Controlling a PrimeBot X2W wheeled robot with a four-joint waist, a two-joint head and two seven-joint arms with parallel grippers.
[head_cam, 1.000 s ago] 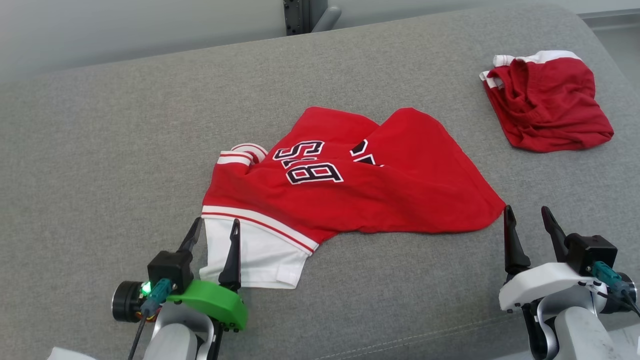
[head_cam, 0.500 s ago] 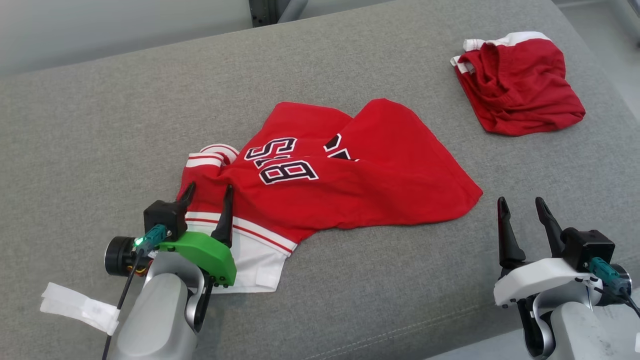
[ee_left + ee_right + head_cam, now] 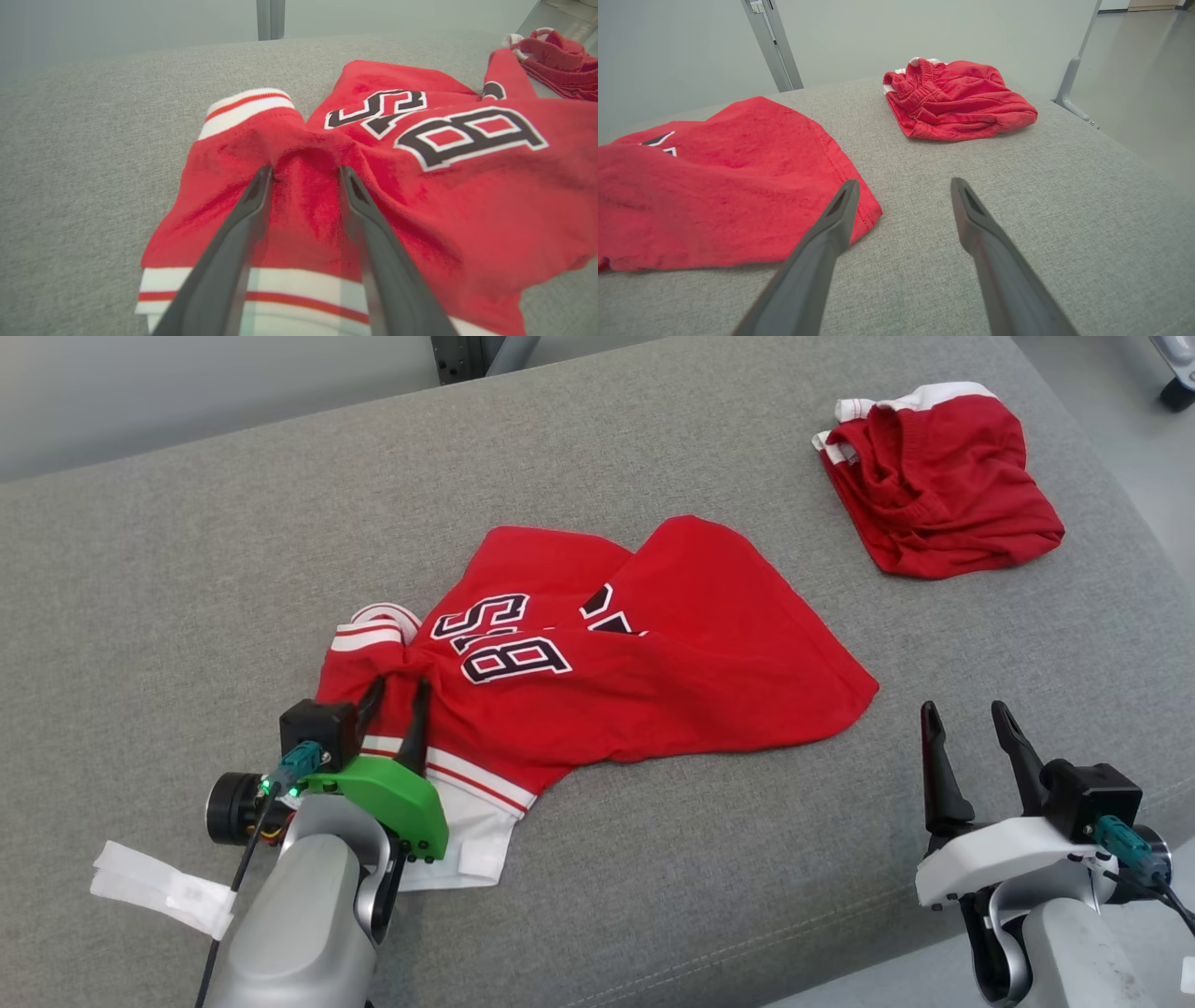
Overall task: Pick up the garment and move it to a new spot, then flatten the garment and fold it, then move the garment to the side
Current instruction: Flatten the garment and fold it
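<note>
Moved: the left gripper (image 3: pixel 400 684) has advanced from the white panel onto the jersey (image 3: pixel 653 681).
Left grip: jaws parted, tips pressing a red fabric ridge between them, not clamped.
Right gripper (image 3: pixel 963 709): spread wide, empty, beside the hem corner.
Jersey: crumpled mid-cushion (image 3: pixel 187 569).

The grey fabric worktop (image 3: pixel 187 569) carried two pieces: a red jersey (image 3: pixel 653 663) lay rumpled at its middle, lettering up, and bunched red shorts (image 3: pixel 943 495) sat well apart, far right.

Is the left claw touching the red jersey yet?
Touching. In the left wrist view, both fingers of the left claw press their tips into the jersey, with a ridge of red cloth bunched between them.
</note>
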